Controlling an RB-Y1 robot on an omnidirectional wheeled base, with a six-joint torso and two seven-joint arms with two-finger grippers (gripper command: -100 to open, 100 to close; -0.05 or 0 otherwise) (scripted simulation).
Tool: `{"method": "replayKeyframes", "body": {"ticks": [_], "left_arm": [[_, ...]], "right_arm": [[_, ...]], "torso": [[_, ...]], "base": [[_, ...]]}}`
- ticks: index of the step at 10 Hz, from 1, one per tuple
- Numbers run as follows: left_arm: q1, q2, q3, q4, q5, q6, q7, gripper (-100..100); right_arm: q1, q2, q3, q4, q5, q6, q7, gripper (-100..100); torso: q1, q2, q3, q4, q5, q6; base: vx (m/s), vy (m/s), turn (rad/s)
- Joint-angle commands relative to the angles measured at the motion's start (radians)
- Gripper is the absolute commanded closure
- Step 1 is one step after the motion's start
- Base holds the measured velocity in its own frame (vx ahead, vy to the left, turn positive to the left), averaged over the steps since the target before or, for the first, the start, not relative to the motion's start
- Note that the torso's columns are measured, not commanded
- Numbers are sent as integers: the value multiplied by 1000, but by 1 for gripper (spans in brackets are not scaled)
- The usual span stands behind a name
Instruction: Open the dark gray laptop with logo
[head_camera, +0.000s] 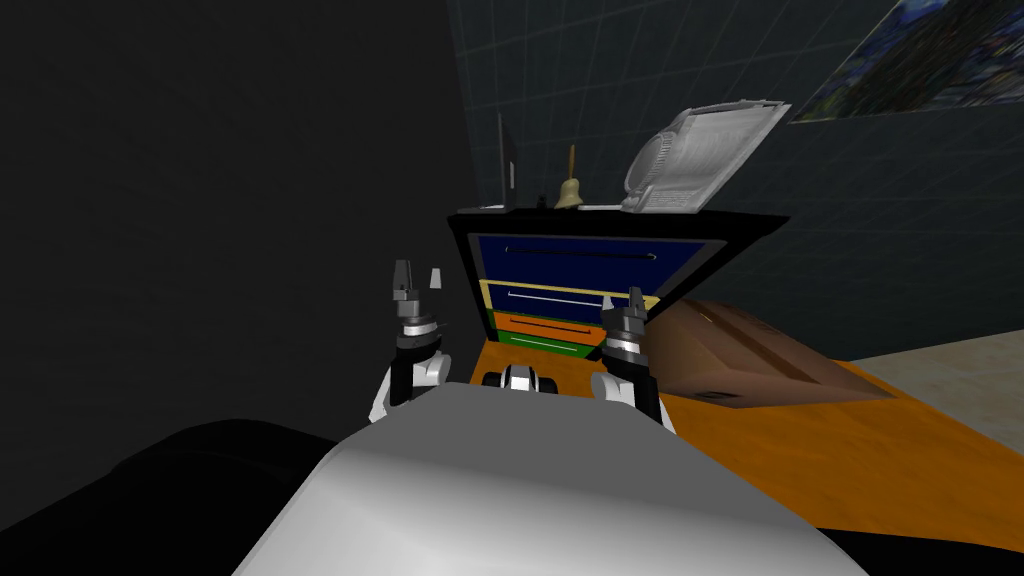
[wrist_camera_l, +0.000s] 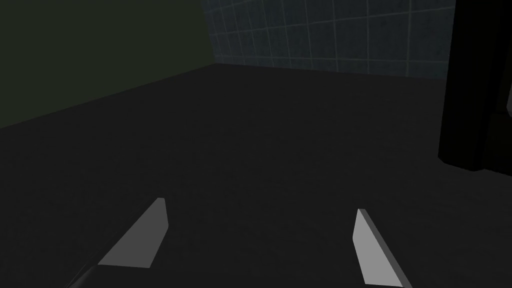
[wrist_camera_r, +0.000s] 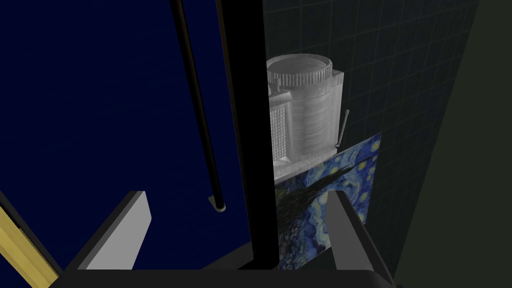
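The dark laptop (head_camera: 507, 165) sits at the left end of the dresser top (head_camera: 610, 218), seen edge-on as a thin dark panel standing nearly upright over a flat base. My left gripper (head_camera: 418, 278) is open, below and to the left of the laptop, off the dresser's left side. In the left wrist view that gripper (wrist_camera_l: 260, 220) faces a dark side wall with nothing between its fingers. My right gripper (head_camera: 622, 300) is open in front of the drawers. In the right wrist view it (wrist_camera_r: 235, 215) faces the dark blue top drawer (wrist_camera_r: 100, 125) and its black bar handle (wrist_camera_r: 197, 100).
A small bell (head_camera: 569, 190) and a grey ribbed appliance (head_camera: 700, 155) share the dresser top. Yellow, orange and green drawers lie below the blue one. A brown cardboard box (head_camera: 745, 355) lies on the orange floor to the right. A painting (wrist_camera_r: 330, 200) hangs on the tiled wall.
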Motion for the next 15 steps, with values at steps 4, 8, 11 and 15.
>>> {"method": "replayKeyframes", "body": {"ticks": [4, 8, 11, 15], "left_arm": [[-147, 56, -4, -3, -24, 141, -1, -100], [-237, 69, -4, -6, -35, 224, 1, -100], [-324, 80, -4, -9, -46, 305, 2, -100], [-416, 86, -5, -11, -58, 393, 2, -100]], "right_arm": [[0, 0, 0, 0, 0, 0, 0, 0], [0, 0, 0, 0, 0, 0, 0, 0], [0, 0, 0, 0, 0, 0, 0, 0], [0, 0, 0, 0, 0, 0, 0, 0]], "torso": [[-1, 4, -5, 4, 0, 0], [0, 4, -5, 4, 0, 0], [0, 4, -5, 4, 0, 0], [0, 5, -5, 4, 0, 0]], "base": [[30, 3, -12], [29, 3, -9], [28, 7, -12], [25, 4, -10]]}}
